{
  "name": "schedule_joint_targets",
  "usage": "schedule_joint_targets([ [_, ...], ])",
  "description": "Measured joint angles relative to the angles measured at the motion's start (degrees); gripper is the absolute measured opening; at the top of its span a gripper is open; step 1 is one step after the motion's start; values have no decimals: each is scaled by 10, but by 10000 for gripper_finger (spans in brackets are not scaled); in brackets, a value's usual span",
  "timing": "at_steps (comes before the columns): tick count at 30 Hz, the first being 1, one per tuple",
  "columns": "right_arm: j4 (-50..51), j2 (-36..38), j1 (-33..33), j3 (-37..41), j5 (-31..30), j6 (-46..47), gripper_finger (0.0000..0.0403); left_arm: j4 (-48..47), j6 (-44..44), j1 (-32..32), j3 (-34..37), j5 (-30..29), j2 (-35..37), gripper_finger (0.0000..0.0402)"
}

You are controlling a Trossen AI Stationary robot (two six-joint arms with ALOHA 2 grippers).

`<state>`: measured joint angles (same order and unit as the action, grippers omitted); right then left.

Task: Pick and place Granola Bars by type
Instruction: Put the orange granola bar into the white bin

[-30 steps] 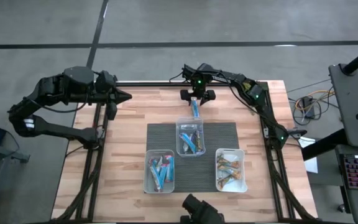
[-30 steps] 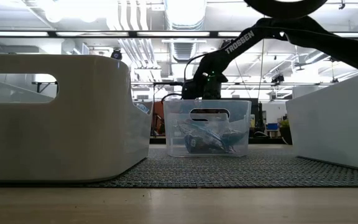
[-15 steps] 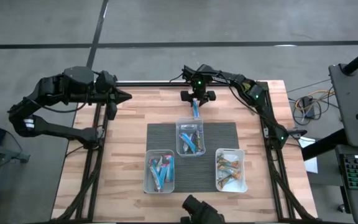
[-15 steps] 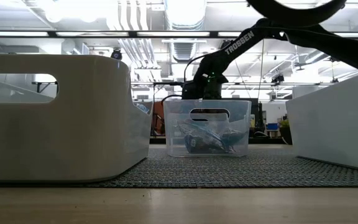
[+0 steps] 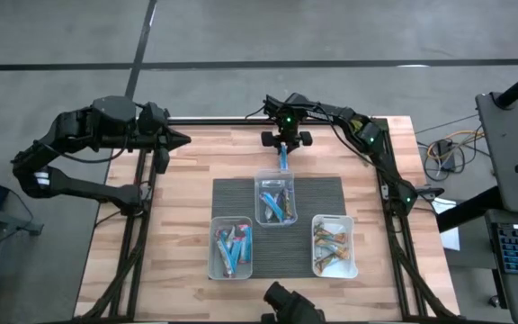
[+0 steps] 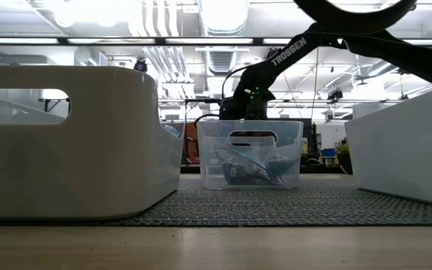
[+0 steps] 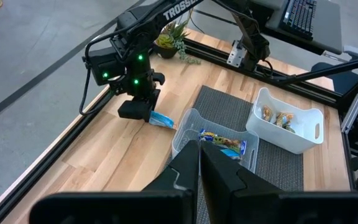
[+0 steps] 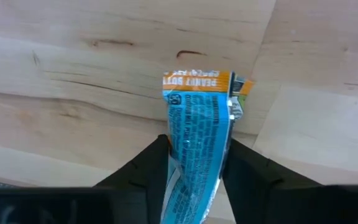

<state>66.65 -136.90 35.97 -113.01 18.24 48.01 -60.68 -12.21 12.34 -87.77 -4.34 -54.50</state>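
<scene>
A blue granola bar (image 8: 197, 118) with an orange end lies flat on the bare wood (image 5: 282, 159), just beyond the dark mat (image 5: 331, 191). My right gripper (image 5: 284, 142) stands over it at the table's far middle, its fingers closed in on the bar's sides (image 8: 194, 152). The middle tub (image 5: 275, 200) holds mixed bars. The near-left tub (image 5: 231, 247) holds blue ones, the near-right tub (image 5: 334, 245) tan ones. My left gripper (image 5: 185, 140) waits shut at the far left edge (image 7: 199, 149). My right gripper has the blue bar between its two fingers, one finger (image 8: 154, 158) on each long edge (image 8: 174, 140). The fingers come from above, pointing down, and stand across the bar. The bar lies flat on the wood, its orange end (image 8: 194, 79) sticking out past the fingers.
The three tubs stand on the mat, near side of the bar; the middle one (image 6: 250, 154) is a hand's width from it. A small green plant (image 7: 169, 38) stands at the table's far right corner. Bare wood lies left and right of the mat.
My right gripper's fingers have drawn together from wide open until they stand against the blue bar's two long edges. The gripper has stayed in place, and the bar has not moved on the wood.
</scene>
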Motion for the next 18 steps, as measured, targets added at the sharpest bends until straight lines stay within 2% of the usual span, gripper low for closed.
schedule_joint_targets([
  [13, -2, 0, 0, 0, 0, -6, 67, 0, 0, 0, 0, 0, 0, 0],
  [18, -2, 0, 0, 0, 0, -7, 54, 0, 0, 0, 0, 0, 0, 0],
])
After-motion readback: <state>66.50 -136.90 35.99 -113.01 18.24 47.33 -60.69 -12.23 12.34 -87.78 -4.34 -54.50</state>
